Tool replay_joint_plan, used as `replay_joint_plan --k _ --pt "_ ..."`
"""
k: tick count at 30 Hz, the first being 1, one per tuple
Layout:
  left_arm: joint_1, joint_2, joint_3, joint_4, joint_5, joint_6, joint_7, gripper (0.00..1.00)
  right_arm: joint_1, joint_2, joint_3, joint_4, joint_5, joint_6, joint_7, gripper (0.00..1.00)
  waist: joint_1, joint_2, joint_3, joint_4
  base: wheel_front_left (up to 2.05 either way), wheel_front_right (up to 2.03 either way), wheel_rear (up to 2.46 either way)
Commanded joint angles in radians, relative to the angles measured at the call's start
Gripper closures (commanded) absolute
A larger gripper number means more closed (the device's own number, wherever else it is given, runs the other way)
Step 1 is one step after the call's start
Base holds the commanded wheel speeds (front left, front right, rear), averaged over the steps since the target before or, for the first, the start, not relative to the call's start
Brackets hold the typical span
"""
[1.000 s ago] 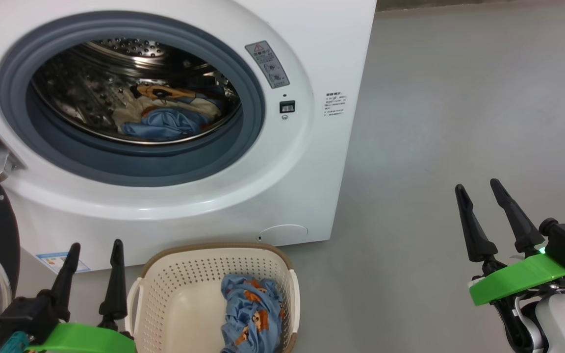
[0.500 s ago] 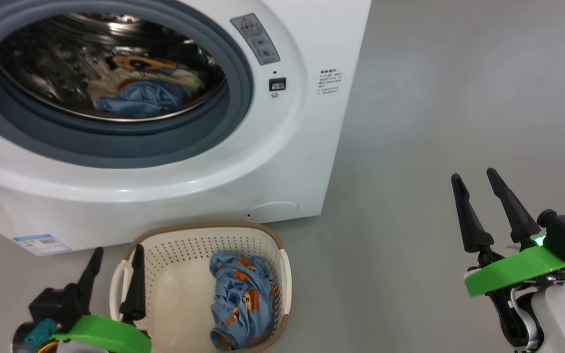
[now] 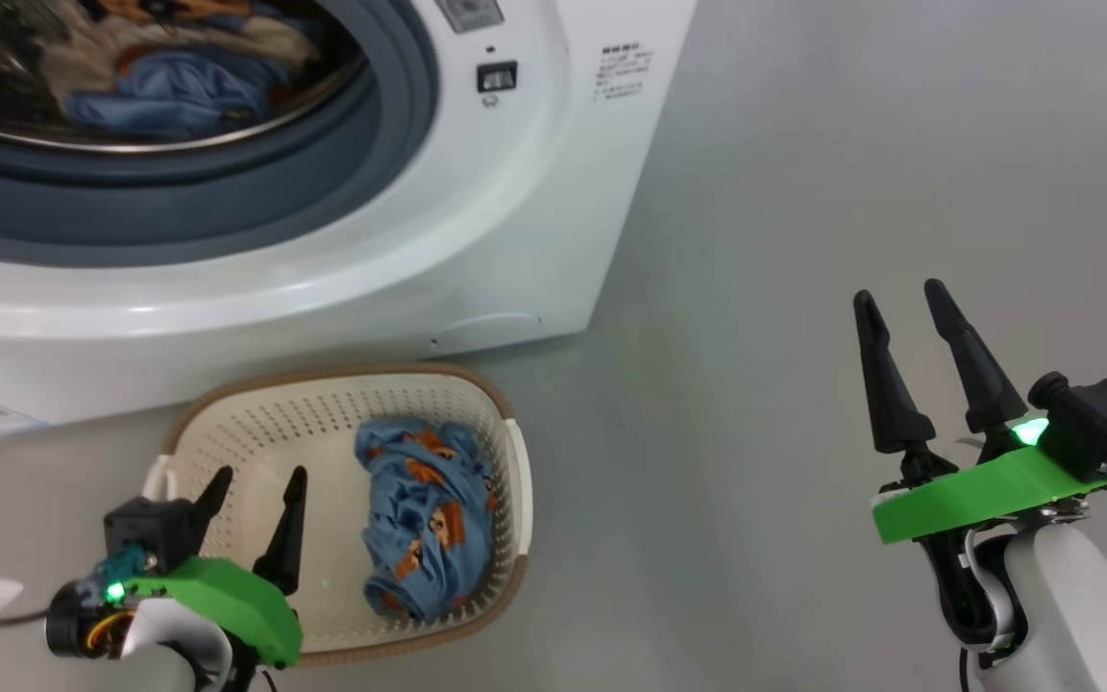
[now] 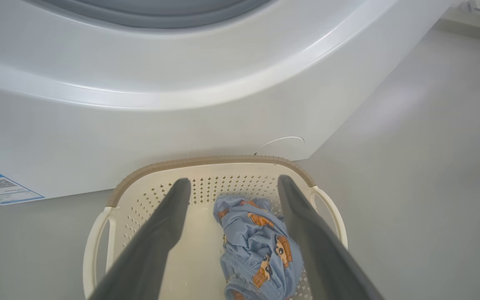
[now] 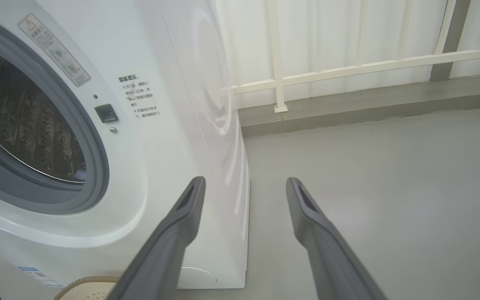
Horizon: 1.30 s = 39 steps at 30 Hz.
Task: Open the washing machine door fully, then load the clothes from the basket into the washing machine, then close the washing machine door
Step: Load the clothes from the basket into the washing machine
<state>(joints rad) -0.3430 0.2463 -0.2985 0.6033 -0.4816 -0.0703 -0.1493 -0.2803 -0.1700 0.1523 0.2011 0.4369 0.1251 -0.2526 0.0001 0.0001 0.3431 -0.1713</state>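
The washer stands with its mouth uncovered, some clothes heaped inside. The basket sits against its foot, apparently for short transfers, with a crumpled blue bundle on its right side. The left gripper hovers over the basket's left half, fingers spread and empty, likely lining up a pick. The right gripper waits wide open above bare floor, well clear.
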Motion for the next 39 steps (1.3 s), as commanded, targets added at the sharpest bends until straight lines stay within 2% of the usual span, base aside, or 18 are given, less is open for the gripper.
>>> replay_joint_plan --k 1,11,16,32,39 --pt "-0.036 0.035 0.024 0.008 0.003 -0.007 0.002 0.0 -0.02 0.001 0.009 -0.028 -0.011 0.006 -0.009 0.0 -0.0001 -0.0001 0.072 -0.048 0.0 0.0 0.0" --pt "-0.186 0.058 -0.099 0.223 0.033 -0.055 0.094 0.0 -0.06 0.058 0.002 -0.054 -0.028 0.006 -0.009 0.0 -0.0001 -0.0001 0.189 -0.116 0.0 0.0 0.0" --pt "-0.24 0.062 -0.163 0.294 0.027 -0.06 0.134 0.0 -0.07 0.076 0.0 -0.065 -0.031 0.006 -0.009 0.0 -0.0001 -0.0001 0.237 -0.138 0.0 0.0 0.0" --pt "-0.396 0.092 -0.339 0.413 -0.065 -0.06 0.217 0.0 -0.12 0.114 0.024 -0.081 -0.026 0.006 -0.009 0.0 -0.0001 -0.0001 0.4 -0.184 0.0 0.0 0.0" --pt "-0.476 0.105 -0.381 0.449 -0.108 -0.06 0.236 0.0 -0.14 0.119 0.047 -0.059 0.0 0.006 -0.009 0.0 -0.0001 -0.0001 0.463 -0.202 0.0 0.0 0.0"
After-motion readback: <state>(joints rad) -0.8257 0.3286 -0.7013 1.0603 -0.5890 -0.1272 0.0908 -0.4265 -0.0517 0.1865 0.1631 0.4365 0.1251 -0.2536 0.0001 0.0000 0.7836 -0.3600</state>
